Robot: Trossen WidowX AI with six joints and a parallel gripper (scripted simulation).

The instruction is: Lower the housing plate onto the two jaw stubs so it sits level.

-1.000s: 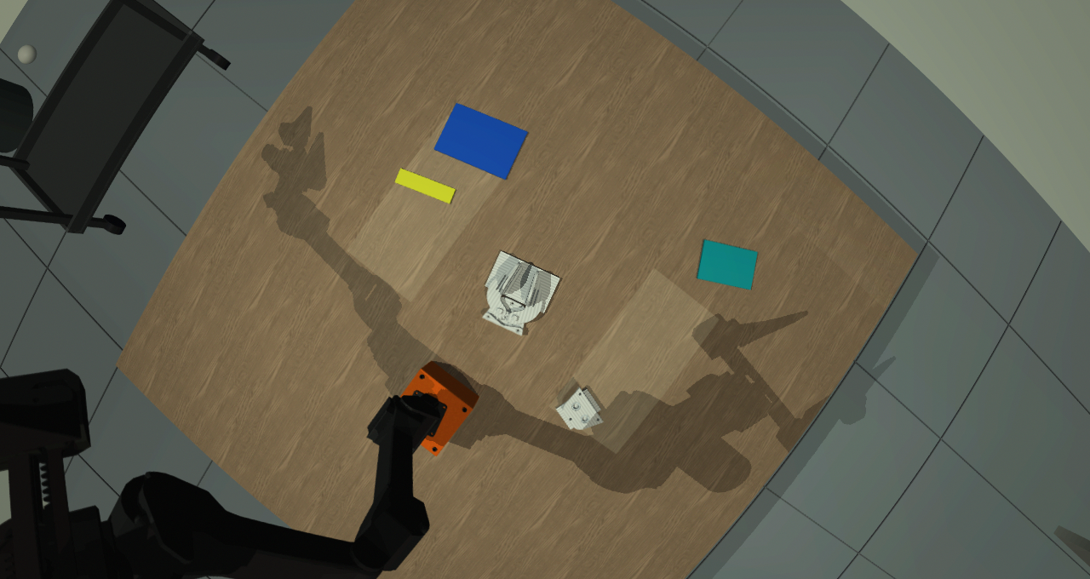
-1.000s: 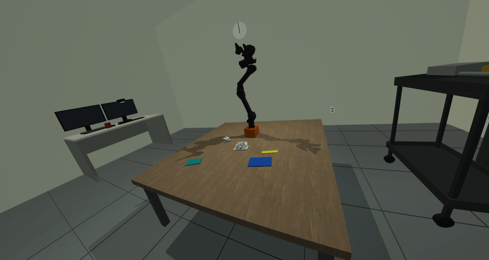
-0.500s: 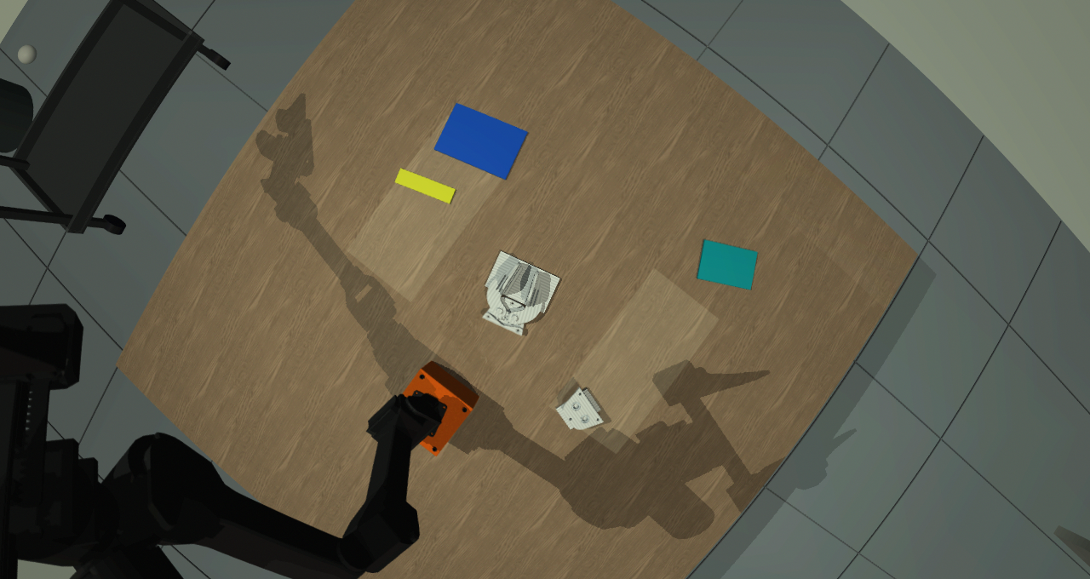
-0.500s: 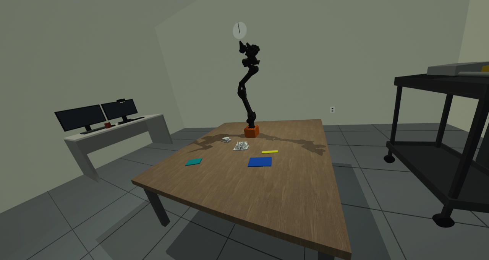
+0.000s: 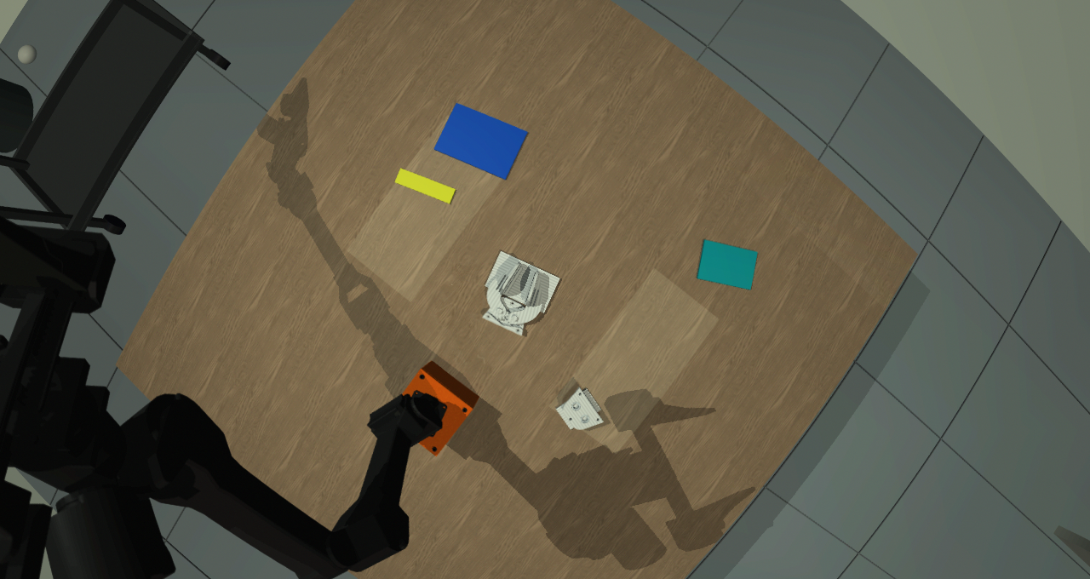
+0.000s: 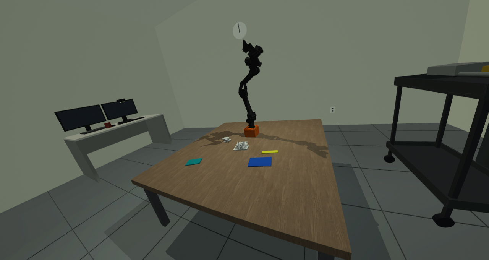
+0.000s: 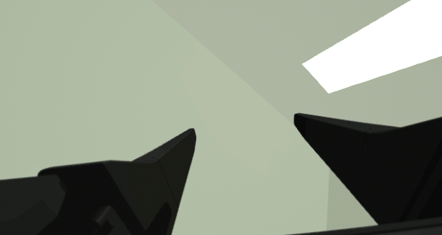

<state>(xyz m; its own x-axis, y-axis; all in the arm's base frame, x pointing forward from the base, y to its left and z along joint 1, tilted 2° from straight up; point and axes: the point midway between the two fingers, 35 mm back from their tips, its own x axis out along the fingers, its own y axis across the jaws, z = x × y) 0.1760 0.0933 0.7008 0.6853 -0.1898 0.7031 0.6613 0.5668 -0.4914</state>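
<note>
Lying on the bench (image 5: 624,156) (image 6: 280,200), the plate (image 5: 573,416) (image 6: 225,139) is small, white and angular, one end wider than the other. In the top view its upper face shows two round features, with small dark holes near the corners and fine stripes across it. It sits well apart from the larger white assembly (image 5: 512,298) (image 6: 235,148), so it is not on the stubs. That assembly has a squarish base, a rounded middle and two long ribbed pieces spreading in a V; whether these are level I cannot tell.

The gripper (image 6: 246,43) (image 7: 243,126) is raised high above the bench, its jaws wide, with nothing between them. The arm (image 5: 262,503) (image 6: 247,102) rises from an orange base (image 5: 450,431) (image 6: 251,133), which has dark holes at its corners.

Blue (image 5: 480,140) (image 6: 259,161), yellow (image 5: 425,186) (image 6: 269,151) and teal (image 5: 727,265) (image 6: 193,161) slabs lie apart, flat on the bench. A red mug (image 6: 107,125) stands on the desk (image 6: 116,135), its inside too small to make out.
</note>
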